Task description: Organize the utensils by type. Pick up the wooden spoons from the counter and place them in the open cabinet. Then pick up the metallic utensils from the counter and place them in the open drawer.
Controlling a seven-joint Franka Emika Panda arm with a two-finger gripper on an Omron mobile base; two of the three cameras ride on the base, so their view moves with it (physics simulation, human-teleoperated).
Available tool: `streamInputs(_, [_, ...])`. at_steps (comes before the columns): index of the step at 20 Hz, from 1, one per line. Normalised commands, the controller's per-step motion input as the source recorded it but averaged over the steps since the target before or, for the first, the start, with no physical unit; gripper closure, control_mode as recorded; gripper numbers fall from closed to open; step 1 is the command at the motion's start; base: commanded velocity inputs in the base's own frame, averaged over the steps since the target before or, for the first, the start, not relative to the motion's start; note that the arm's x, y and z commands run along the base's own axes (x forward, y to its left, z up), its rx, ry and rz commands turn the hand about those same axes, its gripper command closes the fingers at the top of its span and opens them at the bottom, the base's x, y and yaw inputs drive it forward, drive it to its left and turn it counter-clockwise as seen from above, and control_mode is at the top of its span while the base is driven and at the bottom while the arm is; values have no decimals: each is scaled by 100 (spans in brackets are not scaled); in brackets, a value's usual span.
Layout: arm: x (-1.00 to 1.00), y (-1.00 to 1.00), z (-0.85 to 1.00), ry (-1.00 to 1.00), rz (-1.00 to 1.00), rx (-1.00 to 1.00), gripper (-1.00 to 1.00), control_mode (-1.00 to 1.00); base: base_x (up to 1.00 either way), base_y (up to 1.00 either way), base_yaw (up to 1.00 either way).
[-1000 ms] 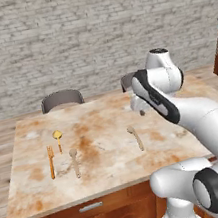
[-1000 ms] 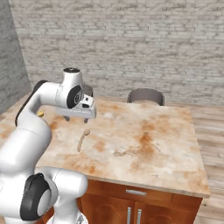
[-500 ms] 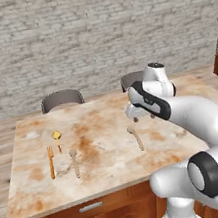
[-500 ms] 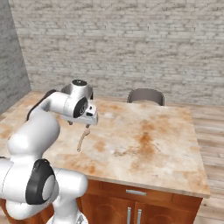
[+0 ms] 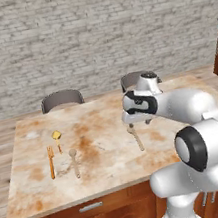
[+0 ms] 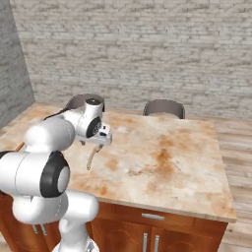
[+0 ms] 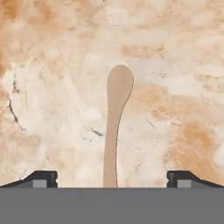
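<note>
On a marble-topped kitchen island (image 5: 111, 166), we see the white robot arm reach down so that its gripper (image 7: 111, 177) hangs just above a wooden spoon (image 7: 115, 131). In the hand view the spoon lies flat on the stone, its bowl toward 12 o'clock and its handle running down to 6 o'clock, midway between the two dark fingertips (image 7: 43, 178). We see the jaws spread wide, one at 8 o'clock and one at 4 o'clock of that view, with bare counter between each and the handle; nothing is clasped.

From the left base camera we find the same spoon (image 5: 135, 138) near the middle of the counter, just below the gripper (image 5: 136, 122), its handle pointing toward 5 o'clock. From the right base camera the spoon (image 6: 91, 158) lies at 7 o'clock of the gripper (image 6: 98, 142).

Well apart, at 9 o'clock of the island in the left base view, we count three more utensils lying close together: a golden fork (image 5: 51, 161) nearest the edge, a small golden spoon (image 5: 57, 139) beside it at 1 o'clock, and a second wooden spoon (image 5: 74, 161) at 3 o'clock of the fork.

Two dark chairs (image 5: 61, 99) stand behind the island, against a grey brick wall (image 5: 91, 27).
</note>
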Motion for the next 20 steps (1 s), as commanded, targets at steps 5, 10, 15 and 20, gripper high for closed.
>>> streamInputs(5, [9, 0, -49, 10, 0, 0, -100, -100, 0, 0, 0])
streamInputs(10, [12, 3, -44, 1, 0, 0, -100, -100, 0, 0, 0])
streamInputs(15, [11, 9, -19, 0, 0, 0, -100, -100, 0, 0, 0])
streamInputs(20, [1, 11, -9, 2, 0, 0, -100, -100, 0, 0, 0])
